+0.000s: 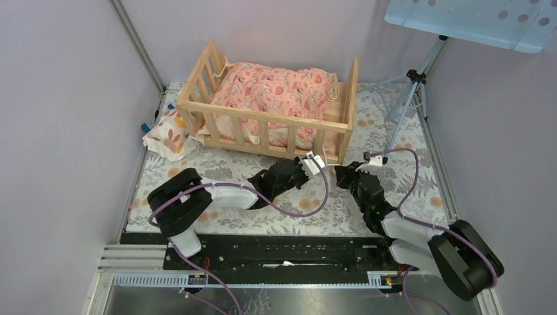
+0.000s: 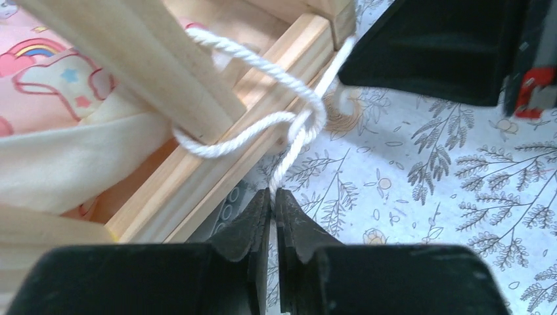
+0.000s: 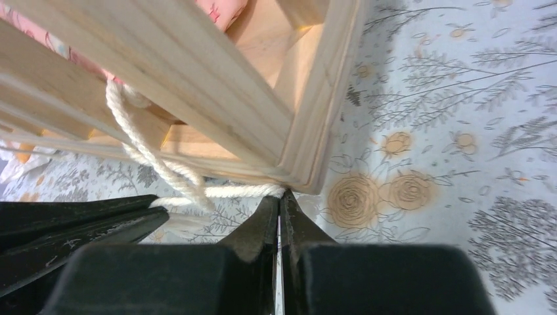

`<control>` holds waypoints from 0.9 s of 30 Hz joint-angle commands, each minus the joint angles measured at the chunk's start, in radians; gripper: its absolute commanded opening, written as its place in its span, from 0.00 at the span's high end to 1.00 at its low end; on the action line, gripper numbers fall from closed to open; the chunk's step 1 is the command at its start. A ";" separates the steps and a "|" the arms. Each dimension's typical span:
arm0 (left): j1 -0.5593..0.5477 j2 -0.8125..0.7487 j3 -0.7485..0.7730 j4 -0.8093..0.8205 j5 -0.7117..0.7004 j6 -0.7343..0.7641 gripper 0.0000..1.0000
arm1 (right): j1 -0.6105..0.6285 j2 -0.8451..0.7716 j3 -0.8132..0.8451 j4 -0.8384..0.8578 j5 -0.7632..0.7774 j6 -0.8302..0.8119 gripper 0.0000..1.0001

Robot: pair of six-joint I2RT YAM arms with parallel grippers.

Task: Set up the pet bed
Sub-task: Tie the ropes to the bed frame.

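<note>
Nearest, at the bottom centre of each wrist view, both pairs of black fingers are pressed together on something thin. The left fingers (image 2: 255,226) pinch a white twisted cord (image 2: 293,152) just below the loose loop it makes round a wooden post. The right fingers (image 3: 264,223) nip what looks like another stretch of that cord at the frame's lower corner.

Just beyond them, in the upper centre of the overhead view, the large light natural-wood crib-like pet bed (image 1: 263,115) stands on the grey floral-covered desk (image 1: 407,190). Its near right corner is the one where both arms meet. A pink patterned cushion (image 1: 269,88) lies inside it, and a small cream pillow with orange leaf prints (image 1: 169,134) lies on the desk against the bed's left end.

The frame should handle as stiff and fairly light. It is likelier to slide on the cloth than to tip, and its thin slats are best spared, so a top rail or corner post looks the soundest hold. The cord is limp and may slip through a slack pinch.

No brand, label or readable writing shows; the cushion carries only rainbow and animal prints.

Farthest, at the upper right, a tripod (image 1: 410,98) holds a pale blue dotted panel (image 1: 473,20).
</note>
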 commanded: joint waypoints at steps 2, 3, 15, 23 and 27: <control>0.002 -0.079 -0.009 -0.011 -0.084 0.022 0.94 | -0.006 -0.158 0.076 -0.330 0.136 -0.013 1.00; 0.004 -0.083 -0.011 -0.022 -0.092 0.023 0.95 | -0.006 -0.173 0.082 -0.359 0.141 -0.008 1.00; 0.020 -0.263 -0.088 -0.125 -0.159 0.051 1.00 | -0.007 -0.350 0.087 -0.523 0.118 -0.013 1.00; 0.061 -0.335 -0.127 -0.175 -0.206 0.059 1.00 | -0.006 -0.319 0.131 -0.608 0.167 -0.005 1.00; 0.091 -0.335 -0.127 -0.180 -0.224 0.063 1.00 | -0.006 -0.334 0.155 -0.707 0.268 0.045 1.00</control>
